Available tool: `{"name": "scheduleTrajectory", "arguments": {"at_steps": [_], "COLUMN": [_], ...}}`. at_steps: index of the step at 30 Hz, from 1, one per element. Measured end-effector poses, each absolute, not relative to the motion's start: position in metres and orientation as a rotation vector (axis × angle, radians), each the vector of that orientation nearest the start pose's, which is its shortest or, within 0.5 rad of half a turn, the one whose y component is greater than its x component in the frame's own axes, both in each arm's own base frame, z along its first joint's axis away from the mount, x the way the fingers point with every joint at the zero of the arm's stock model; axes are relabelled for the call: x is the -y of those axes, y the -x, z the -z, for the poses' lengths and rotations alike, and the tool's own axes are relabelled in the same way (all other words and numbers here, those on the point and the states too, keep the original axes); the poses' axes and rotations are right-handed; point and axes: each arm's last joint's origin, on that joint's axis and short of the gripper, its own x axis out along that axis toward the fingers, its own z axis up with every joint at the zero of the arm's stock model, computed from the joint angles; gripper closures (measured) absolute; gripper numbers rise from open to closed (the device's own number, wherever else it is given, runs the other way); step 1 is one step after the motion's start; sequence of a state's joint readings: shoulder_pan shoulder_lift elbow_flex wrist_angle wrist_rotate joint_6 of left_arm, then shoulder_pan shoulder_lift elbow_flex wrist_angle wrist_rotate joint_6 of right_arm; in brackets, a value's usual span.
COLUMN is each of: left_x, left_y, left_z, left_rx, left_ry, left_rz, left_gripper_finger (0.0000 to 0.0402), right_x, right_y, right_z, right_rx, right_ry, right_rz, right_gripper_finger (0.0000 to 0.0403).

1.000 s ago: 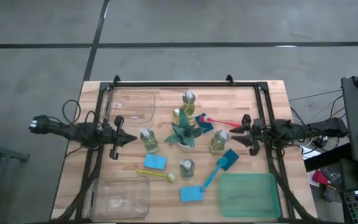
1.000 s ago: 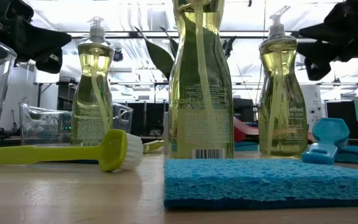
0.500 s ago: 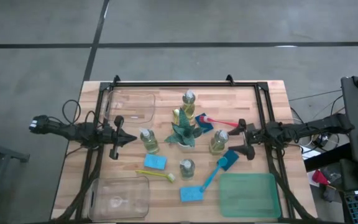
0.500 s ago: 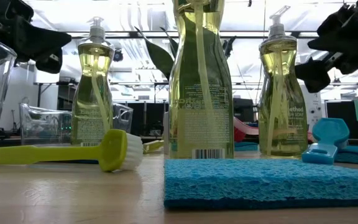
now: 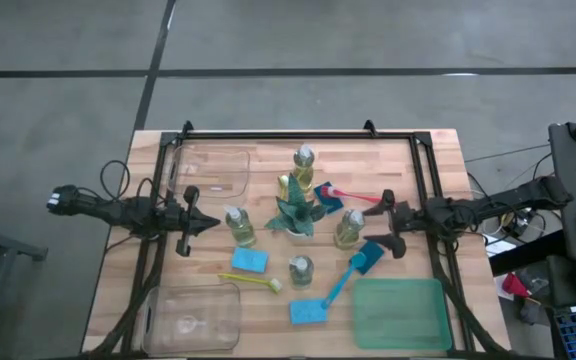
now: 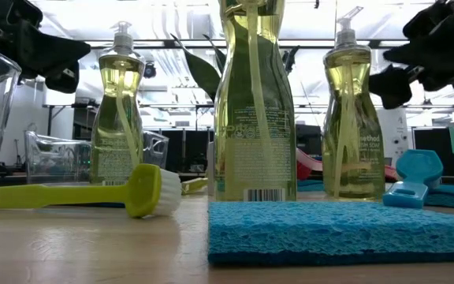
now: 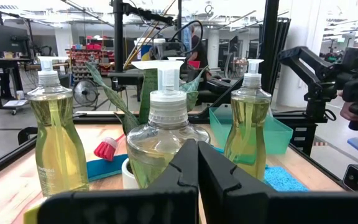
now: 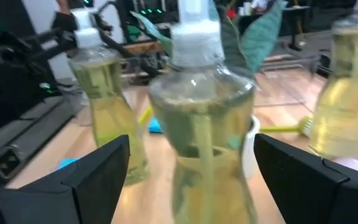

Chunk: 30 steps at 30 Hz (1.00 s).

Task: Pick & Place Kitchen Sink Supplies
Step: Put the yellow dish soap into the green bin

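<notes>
The left gripper hangs near the left edge, fingers pressed together, unmoved over the last second. The right gripper has slid in from the right edge; its fingers now stand wide apart just to the right of the rightmost pump bottle, which has shifted slightly, so a grasp looks imminent.

Counted: four pump bottles, the others being one left of centre, one toward the near edge and one toward the far edge. Four blue sponges, and four brushes: two yellow-green, one blue and one red-pink.
</notes>
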<state>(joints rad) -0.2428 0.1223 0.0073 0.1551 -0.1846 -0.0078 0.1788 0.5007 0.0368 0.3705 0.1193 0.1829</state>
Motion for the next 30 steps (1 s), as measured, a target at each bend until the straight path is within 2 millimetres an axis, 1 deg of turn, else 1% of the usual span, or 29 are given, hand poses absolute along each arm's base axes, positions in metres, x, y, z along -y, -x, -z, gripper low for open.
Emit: {"name": "scheduleTrajectory", "arguments": {"at_steps": [3,10,20,30], "left_x": [0.020,0.020,0.020,0.020], "left_y": [-0.103,-0.103,-0.103,-0.103], "left_z": [-0.171,-0.171,-0.171,-0.171], "left_rx": [0.039,0.039,0.039,0.039], "left_ry": [0.016,0.016,0.016,0.016], "left_rz": [0.058,0.058,0.058,0.058], "left_gripper_finger": [0.0401,0.0401,0.0401,0.0401], "right_x": [-0.019,-0.020,-0.022,-0.026], "right_y": [-0.131,-0.136,-0.146,-0.171], "right_z": [-0.163,-0.161,-0.162,-0.175], "right_rx": [-0.109,-0.115,-0.081,-0.133], "right_ry": [-0.164,-0.180,-0.158,-0.112], "right_rz": [-0.013,-0.010,-0.013,-0.010], "right_gripper_finger": [0.0059,0.0036,0.0035,0.0035]}}
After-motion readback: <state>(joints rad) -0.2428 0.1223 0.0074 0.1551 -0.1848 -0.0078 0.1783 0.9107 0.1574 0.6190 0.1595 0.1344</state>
